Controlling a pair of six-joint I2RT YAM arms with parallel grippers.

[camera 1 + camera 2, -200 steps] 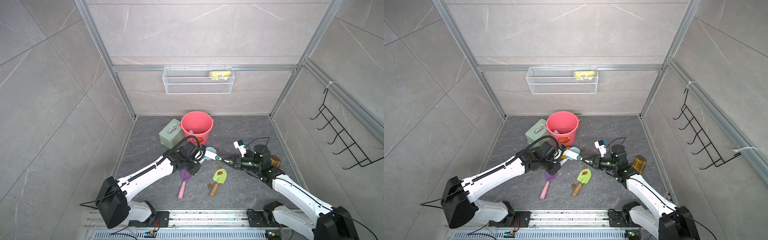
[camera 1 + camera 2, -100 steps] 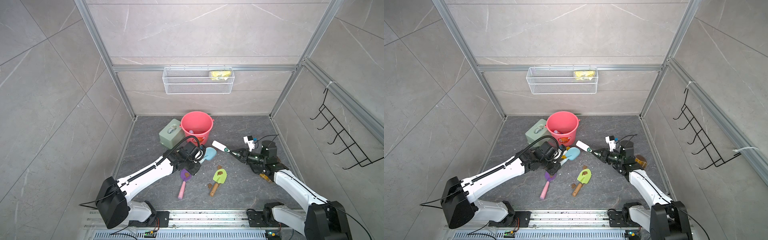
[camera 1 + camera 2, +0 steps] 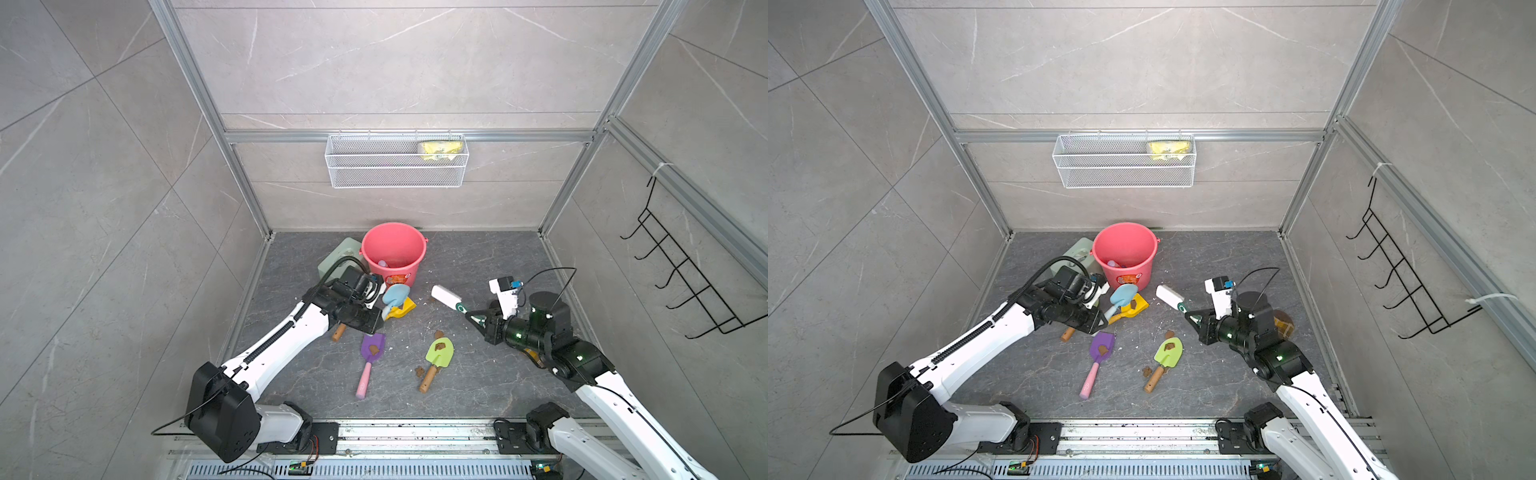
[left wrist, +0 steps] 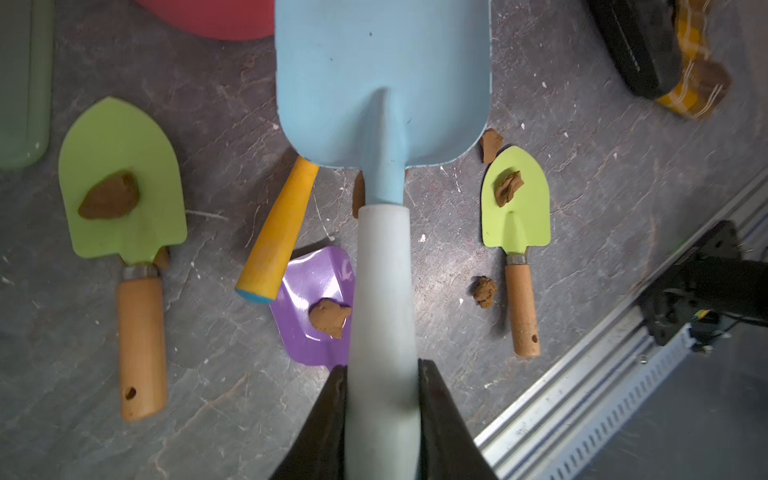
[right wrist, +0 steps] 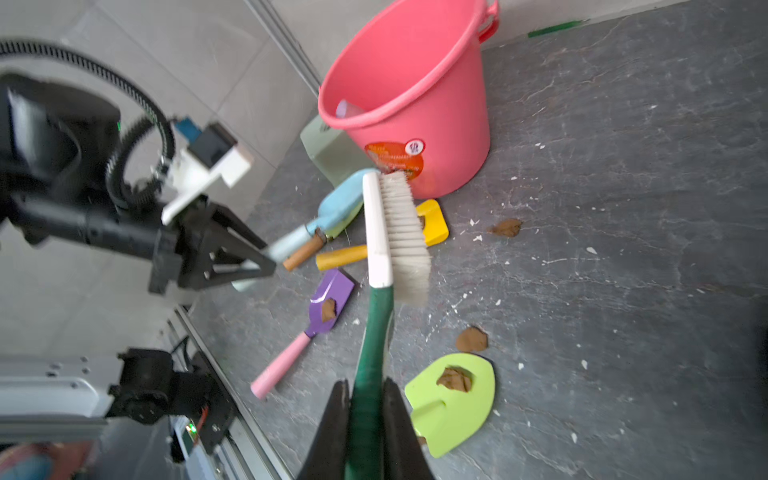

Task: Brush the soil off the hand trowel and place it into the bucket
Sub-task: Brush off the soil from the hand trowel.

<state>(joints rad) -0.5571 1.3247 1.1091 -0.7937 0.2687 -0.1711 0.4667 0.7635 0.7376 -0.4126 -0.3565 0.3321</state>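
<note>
Mid-frame: left gripper (image 4: 382, 365) clamping trowel (image 3: 395, 293) by handle, blade beside bucket (image 3: 376, 266), likely for dropping; right gripper (image 5: 365, 384) gripping brush (image 3: 444, 296) aside.

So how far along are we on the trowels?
Done: the blue trowel looks clean, with no lumps on its blade. In hand: the left gripper holds its handle and the right gripper holds the brush. Left: drop it into the bucket. A purple trowel and a green trowel carry soil.

Left hand (image 4: 382, 365), right hand (image 5: 365, 381) — both clamped
</note>
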